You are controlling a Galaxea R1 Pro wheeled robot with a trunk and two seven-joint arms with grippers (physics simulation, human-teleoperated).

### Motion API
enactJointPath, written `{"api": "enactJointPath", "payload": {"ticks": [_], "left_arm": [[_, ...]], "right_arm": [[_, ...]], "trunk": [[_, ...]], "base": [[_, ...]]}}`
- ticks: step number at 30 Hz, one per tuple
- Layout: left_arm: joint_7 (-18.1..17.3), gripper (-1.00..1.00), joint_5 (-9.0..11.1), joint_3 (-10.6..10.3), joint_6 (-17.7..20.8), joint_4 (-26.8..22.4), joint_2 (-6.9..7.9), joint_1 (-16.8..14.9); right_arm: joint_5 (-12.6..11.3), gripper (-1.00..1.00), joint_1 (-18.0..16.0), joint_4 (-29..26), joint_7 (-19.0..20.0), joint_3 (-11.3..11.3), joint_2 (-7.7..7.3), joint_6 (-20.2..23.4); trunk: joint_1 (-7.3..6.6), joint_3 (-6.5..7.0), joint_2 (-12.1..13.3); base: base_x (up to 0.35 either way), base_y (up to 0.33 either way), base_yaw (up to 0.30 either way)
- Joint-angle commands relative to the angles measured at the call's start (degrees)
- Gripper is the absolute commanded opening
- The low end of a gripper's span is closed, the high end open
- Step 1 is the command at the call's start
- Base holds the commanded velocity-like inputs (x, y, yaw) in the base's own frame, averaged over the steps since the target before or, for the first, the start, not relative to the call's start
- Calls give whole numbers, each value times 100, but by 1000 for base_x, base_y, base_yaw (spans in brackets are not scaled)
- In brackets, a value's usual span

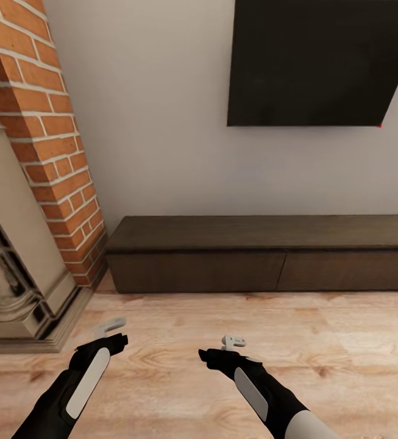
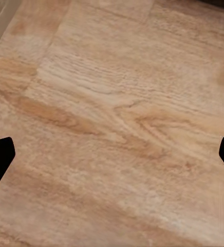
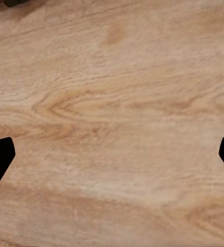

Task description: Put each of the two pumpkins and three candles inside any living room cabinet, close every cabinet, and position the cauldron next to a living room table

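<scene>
Two flat handle-less fronts of the long, low dark-brown wooden cabinet [image 1: 266,253] sit shut against the far wall, right of the brick-and-stone fireplace [image 1: 34,201]. Both the left pincer [image 1: 109,328] and right pincer [image 1: 233,342] hang spread and empty over the pale wood-plank floor [image 1: 320,341] (wrist views agree). I judge this the approach stage; next, open a front.
</scene>
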Motion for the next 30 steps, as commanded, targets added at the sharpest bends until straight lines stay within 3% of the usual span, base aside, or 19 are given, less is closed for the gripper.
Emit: {"api": "enactJointPath", "payload": {"ticks": [1, 13, 30], "left_arm": [[59, 100, 58, -17, 5, -9, 8, -2], [59, 100, 50, -21, 5, -9, 8, -2], [59, 100, 49, -21, 5, -9, 8, -2]], "right_arm": [[-42, 100, -5, -6, -28, 20, -2, 13], [-42, 100, -5, -6, -28, 20, -8, -13], [-18, 100, -2, -6, -87, 20, -11, -62]], "trunk": [[-1, -5, -2], [-1, 28, -2], [-1, 38, -2]], "base": [[74, 0, -286], [215, 20, -243], [232, 0, -32]]}}
